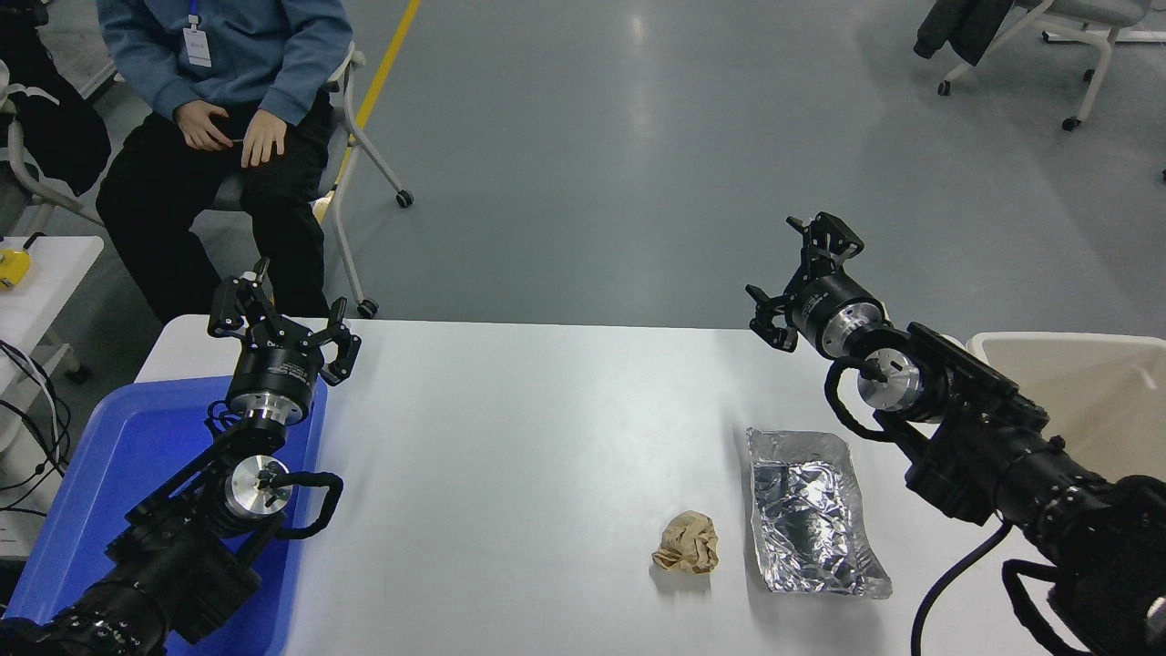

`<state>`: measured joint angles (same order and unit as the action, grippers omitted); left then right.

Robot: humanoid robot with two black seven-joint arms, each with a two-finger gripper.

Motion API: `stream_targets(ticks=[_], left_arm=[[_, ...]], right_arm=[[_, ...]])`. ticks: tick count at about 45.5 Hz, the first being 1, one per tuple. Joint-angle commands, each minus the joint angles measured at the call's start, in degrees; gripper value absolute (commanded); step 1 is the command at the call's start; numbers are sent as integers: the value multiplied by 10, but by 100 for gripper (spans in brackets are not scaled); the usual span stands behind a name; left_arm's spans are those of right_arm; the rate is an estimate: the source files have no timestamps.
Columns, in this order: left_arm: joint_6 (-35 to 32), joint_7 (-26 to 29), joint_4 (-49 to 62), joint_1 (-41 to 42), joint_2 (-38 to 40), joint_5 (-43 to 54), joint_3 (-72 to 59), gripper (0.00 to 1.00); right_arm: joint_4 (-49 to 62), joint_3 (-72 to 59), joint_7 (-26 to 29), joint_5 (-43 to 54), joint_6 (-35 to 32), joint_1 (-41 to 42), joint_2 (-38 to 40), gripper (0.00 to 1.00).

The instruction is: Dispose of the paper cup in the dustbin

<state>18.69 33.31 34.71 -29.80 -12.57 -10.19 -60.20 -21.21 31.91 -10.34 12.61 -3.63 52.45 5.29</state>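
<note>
1. Head view, containers: the bin (1093, 383), cream with a thick rim, stands off the bench's (510, 437) right edge near the far right corner. Its inside shows only in part, and nothing can be made out in it.
2. A blue tray (100, 456) sits at the bench's left edge, under the left arm; the part that shows holds nothing.
3. A foil pouch (811, 515) lies near the bench's near right, empty, with a brown paper ball (686, 544) just left of it, apart.
4. The right hand (802, 278) hangs above the far edge of the bench, toward the right, fingers spread wide and gripping nothing; its arm slants in from the lower right, passing the bin's near left side.
5. The left hand (278, 319) is parked over the far left corner, fingers splayed, grasping nothing.
6. The cup shows nowhere in this view, so its look cannot be told.
7. A person (219, 109) sits beyond the far left corner.
</note>
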Motion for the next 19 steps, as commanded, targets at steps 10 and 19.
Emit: stream_targets(ticks=[10,19], left_arm=[[-1,0,0,0,0,0,0,100],[0,0,0,0,0,0,0,100]], right_arm=[[11,76,-22,-19,-6,8,-4,100],[3,84,-50,-46,-10,2,-4,100]])
